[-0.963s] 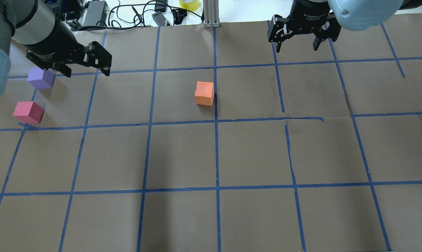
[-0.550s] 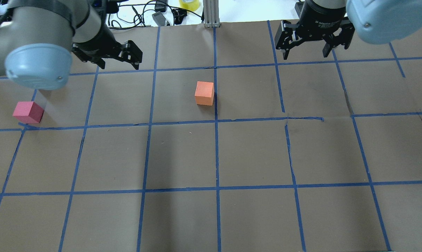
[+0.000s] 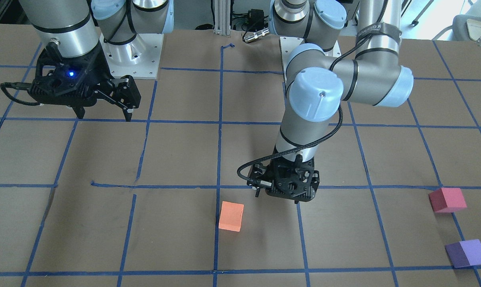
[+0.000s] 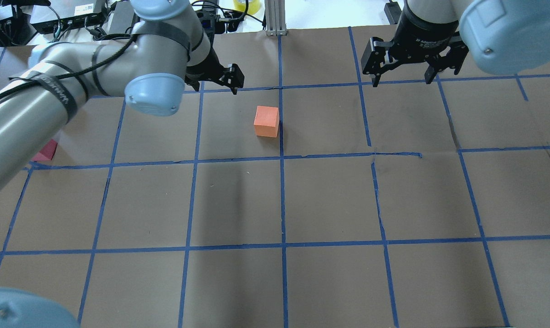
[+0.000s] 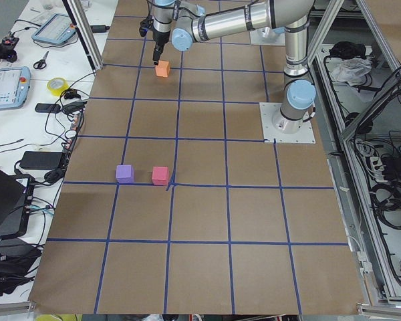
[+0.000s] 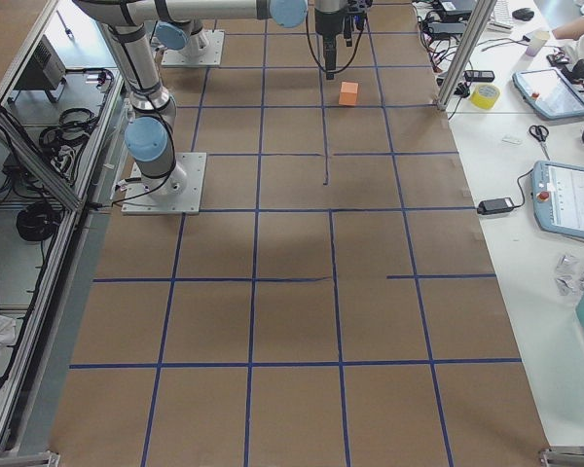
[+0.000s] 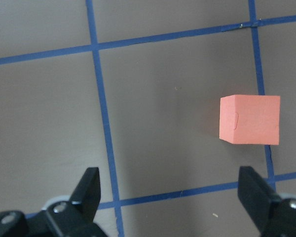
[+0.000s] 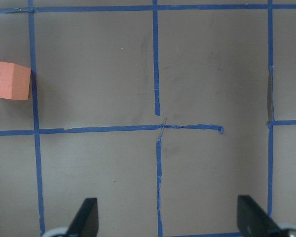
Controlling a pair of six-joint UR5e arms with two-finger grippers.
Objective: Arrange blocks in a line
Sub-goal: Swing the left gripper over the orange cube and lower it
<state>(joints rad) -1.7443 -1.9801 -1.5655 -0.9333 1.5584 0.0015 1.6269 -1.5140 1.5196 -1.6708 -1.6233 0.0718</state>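
Right now the orange block [image 4: 266,121] sits on the brown tabletop [image 4: 329,200] in the far middle, its right side against one of the blue tape lines [image 4: 282,205] that mark the paper into squares. The left gripper [image 7: 168,182] is above the tabletop just beyond and to the left of that block. Its fingers are spread wide with nothing between them. In the left wrist view the orange block lies ahead of the right-hand finger and off to that side, not inside the gap.

The right gripper [image 4: 402,82] is over the right part of the tabletop, well apart from the orange block. It is likewise spread wide and carries nothing, and its wrist view shows only bare paper and tape between the fingers, with the orange block at the left edge of that view.

The red-pink block [image 3: 447,199] and the purple block [image 3: 466,253] stand at the far left of the tabletop, well apart from the orange one. They are near each other with a gap between, the purple one farther out and the red-pink one nearer the robot, beside a tape crossing. From overhead the left arm covers the purple block and all but a corner of the red-pink one.
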